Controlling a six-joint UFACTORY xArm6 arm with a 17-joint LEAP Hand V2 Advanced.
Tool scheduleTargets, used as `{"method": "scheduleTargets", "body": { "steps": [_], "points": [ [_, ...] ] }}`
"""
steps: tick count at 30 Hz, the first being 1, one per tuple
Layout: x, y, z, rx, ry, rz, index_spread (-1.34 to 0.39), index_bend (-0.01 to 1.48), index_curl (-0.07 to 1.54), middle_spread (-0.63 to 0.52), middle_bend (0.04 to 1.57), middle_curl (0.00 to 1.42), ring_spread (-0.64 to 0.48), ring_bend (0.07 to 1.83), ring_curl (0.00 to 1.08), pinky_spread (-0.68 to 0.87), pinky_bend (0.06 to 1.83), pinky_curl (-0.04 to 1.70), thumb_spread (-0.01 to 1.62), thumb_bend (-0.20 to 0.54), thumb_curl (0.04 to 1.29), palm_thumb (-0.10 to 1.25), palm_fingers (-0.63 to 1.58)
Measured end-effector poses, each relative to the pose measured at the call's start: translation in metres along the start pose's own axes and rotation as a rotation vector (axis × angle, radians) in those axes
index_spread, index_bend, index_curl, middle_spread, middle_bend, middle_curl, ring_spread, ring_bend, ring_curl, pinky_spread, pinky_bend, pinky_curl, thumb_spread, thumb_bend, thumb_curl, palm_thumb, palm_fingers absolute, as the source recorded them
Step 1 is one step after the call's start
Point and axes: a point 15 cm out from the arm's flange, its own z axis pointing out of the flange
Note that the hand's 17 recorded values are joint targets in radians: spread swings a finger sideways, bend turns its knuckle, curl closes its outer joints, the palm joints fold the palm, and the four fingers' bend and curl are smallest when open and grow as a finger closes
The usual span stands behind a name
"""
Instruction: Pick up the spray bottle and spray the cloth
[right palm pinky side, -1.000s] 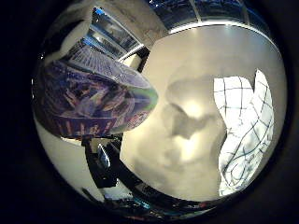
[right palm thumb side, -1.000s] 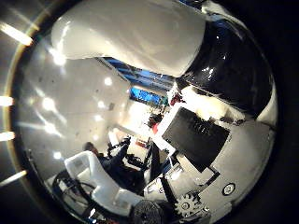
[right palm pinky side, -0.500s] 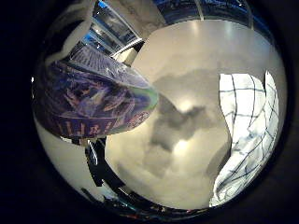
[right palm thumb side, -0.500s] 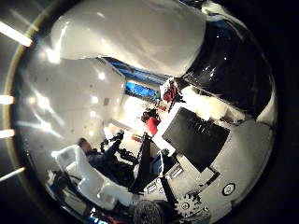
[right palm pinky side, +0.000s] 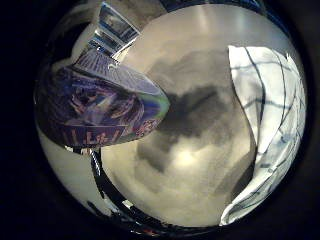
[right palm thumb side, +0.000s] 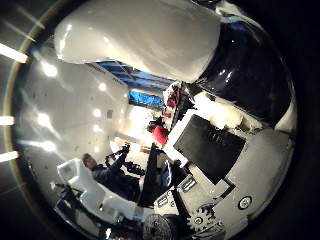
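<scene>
The spray bottle (right palm pinky side: 95, 105), with a purple printed label, fills one side of the right little finger side palm view, close against the palm and above the table. The white cloth (right palm pinky side: 270, 120), with a dark check pattern, lies rumpled on the pale table (right palm pinky side: 190, 175), away from the bottle. The bottle's shadow (right palm pinky side: 195, 110) falls on the table between them. In the right thumb side palm view, white and black parts of my hand (right palm thumb side: 235, 170) curve across the picture, with a small gear at the edge. The fingers are curled round the bottle.
The right thumb side palm view looks out into the room, showing ceiling lights and a white chair-like frame (right palm thumb side: 95, 190) far off. Glass panels or windows (right palm pinky side: 115, 25) stand beyond the table's far edge.
The camera has moved, and the cloth and the bottle's shadow now look larger and nearer. The bottle keeps the same place against the palm.
</scene>
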Motion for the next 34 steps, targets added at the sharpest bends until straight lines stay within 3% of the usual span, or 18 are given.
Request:
{"method": "scheduleTargets", "body": {
  "steps": [3, 4, 5, 7, 8, 12, 15, 27, 34],
  "points": [
    [0.004, 0.004, -0.002, -0.023, 0.015, -0.017, -0.23, 0.92, 0.75, -0.08, 1.29, 0.6, -0.18, 1.26, 0.69, -0.23, 0.91, 1.21, 1.07, -0.04, 0.57, 0.75, 1.11],
    [0.004, 0.006, -0.003, -0.034, 0.021, -0.027, -0.26, 0.7, 0.72, -0.1, 1.18, 0.58, -0.18, 1.26, 0.67, -0.28, 0.93, 1.15, 1.08, -0.047, 0.53, 0.69, 0.84],
    [0.004, 0.008, -0.004, -0.048, 0.027, -0.039, -0.29, 0.54, 0.7, -0.11, 1.05, 0.55, -0.19, 1.24, 0.68, -0.31, 0.93, 1.14, 1.07, -0.048, 0.5, 0.66, 0.42],
    [0.006, 0.016, -0.006, -0.092, 0.045, -0.065, -0.36, 0.47, 0.62, -0.1, 0.84, 0.47, -0.16, 1.04, 0.61, -0.2, 0.8, 1.09, 1.05, -0.051, 0.46, 0.6, -0.06],
    [0.008, 0.019, -0.008, -0.114, 0.057, -0.081, -0.39, 0.38, 0.52, -0.07, 0.68, 0.4, -0.12, 0.84, 0.5, -0.07, 0.7, 1.01, 1.04, -0.051, 0.42, 0.56, -0.18],
    [0.012, 0.024, -0.022, -0.177, 0.109, -0.122, -0.41, 0.2, 0.4, -0.02, 0.39, 0.31, -0.01, 0.53, 0.34, 0.26, 0.47, 0.78, 0.98, -0.037, 0.36, 0.49, -0.12],
    [0.01, 0.016, -0.036, -0.161, 0.121, -0.131, -0.42, 0.15, 0.35, 0.0, 0.28, 0.29, 0.02, 0.43, 0.29, 0.37, 0.39, 0.66, 0.95, -0.035, 0.34, 0.47, -0.05],
    [0.018, -0.015, -0.149, -0.052, 0.174, -0.148, -0.4, 0.16, 0.28, 0.01, 0.2, 0.31, 0.02, 0.35, 0.26, 0.41, 0.38, 0.47, 0.95, -0.03, 0.3, 0.46, 0.04],
    [0.029, 0.011, -0.218, -0.067, 0.229, -0.135, -0.4, 0.17, 0.29, 0.0, 0.19, 0.31, 0.03, 0.31, 0.26, 0.4, 0.37, 0.41, 0.94, -0.03, 0.3, 0.47, 0.08]
  ]
}}
